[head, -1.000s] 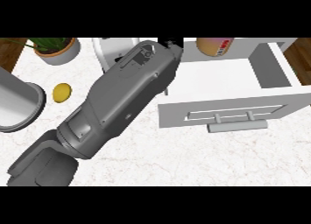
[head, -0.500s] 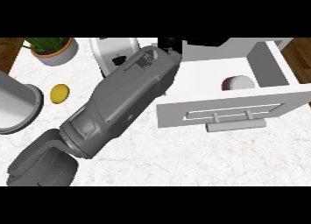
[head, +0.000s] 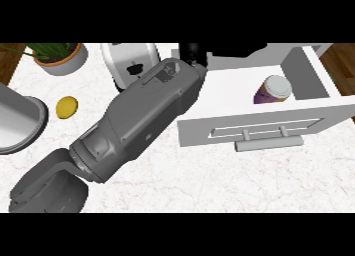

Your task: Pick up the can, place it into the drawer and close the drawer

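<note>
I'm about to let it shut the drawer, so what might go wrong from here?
The forearm lies over the open drawer's left edge, with the robot hand beyond it; closing now might catch the forearm. The can stands near the drawer's front and may tip on a quick push.

Bright, even light is falling from above on the pale counter (head: 232,175). My forearm (head: 136,125) is showing darker grey toward the near left, and the drawer handle (head: 268,145) is casting no visible shadow.

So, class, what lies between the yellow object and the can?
In the head view, the grey forearm lies across that stretch, between yellow object and can.
</note>
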